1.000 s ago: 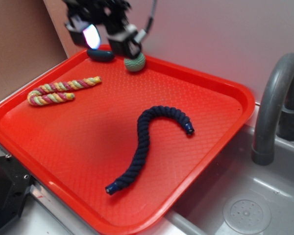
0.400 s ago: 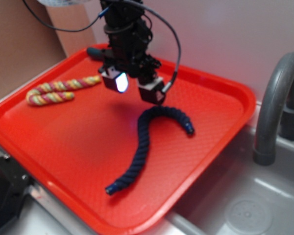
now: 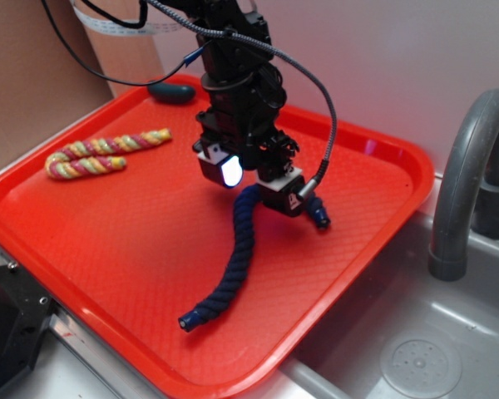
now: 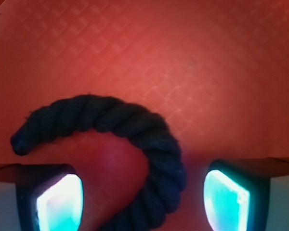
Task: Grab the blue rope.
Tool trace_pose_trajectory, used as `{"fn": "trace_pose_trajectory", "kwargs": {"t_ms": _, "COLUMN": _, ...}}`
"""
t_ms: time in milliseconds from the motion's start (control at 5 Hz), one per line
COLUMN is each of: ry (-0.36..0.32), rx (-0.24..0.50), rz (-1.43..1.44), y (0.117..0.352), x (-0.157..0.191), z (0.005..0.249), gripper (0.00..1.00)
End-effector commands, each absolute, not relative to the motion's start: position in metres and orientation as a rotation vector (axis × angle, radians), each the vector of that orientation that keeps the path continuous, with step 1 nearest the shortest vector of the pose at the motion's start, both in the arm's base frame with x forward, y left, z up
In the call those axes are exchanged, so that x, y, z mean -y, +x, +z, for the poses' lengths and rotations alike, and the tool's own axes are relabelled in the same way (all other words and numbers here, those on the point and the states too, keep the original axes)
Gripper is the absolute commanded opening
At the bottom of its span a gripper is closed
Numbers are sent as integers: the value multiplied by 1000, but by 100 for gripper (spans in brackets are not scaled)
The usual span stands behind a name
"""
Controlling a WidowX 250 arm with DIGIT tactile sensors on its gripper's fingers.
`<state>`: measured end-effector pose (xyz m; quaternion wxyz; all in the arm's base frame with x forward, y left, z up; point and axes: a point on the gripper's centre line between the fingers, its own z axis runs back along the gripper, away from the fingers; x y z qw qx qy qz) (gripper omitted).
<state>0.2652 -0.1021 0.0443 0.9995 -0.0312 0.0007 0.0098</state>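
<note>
Gripper (image 3: 254,184) jaws spread wide, rope (image 4: 154,144) bend sitting between them on the tray (image 3: 108,249). Soft, limp, grippy cotton; pinch the thick curve mid-body, not the slick wrapped ends.

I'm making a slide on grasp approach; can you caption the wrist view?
Open gripper straddling the curved bend of the blue rope on the red tray.

Pale wall (image 3: 382,66), steel sink (image 3: 449,332)
</note>
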Motion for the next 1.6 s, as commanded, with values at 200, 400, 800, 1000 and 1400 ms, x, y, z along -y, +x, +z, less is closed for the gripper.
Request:
{"fn": "trace_pose_trajectory", "kwargs": {"t_ms": 200, "ry": 76, "rx": -24, "rz": 36, "y": 272, "x": 76, "z": 12, "gripper": 90}}
{"fn": "trace_pose_trajectory", "kwargs": {"t_ms": 400, "ry": 77, "rx": -18, "rz": 12, "y": 270, "x": 79, "z": 13, "gripper": 0}}
{"fn": "trace_pose_trajectory", "kwargs": {"t_ms": 800, "ry": 106, "rx": 6, "rz": -33, "y": 263, "x": 80, "z": 27, "gripper": 0}}
{"fn": "trace_pose_trajectory", "kwargs": {"t_ms": 1000, "ry": 87, "rx": 109, "rz": -64, "y": 257, "x": 59, "z": 75, "gripper": 0}}
{"fn": "trace_pose_trajectory", "kwargs": {"t_ms": 1400, "ry": 68, "rx": 137, "rz": 61, "y": 266, "x": 25, "z": 175, "gripper": 0}}
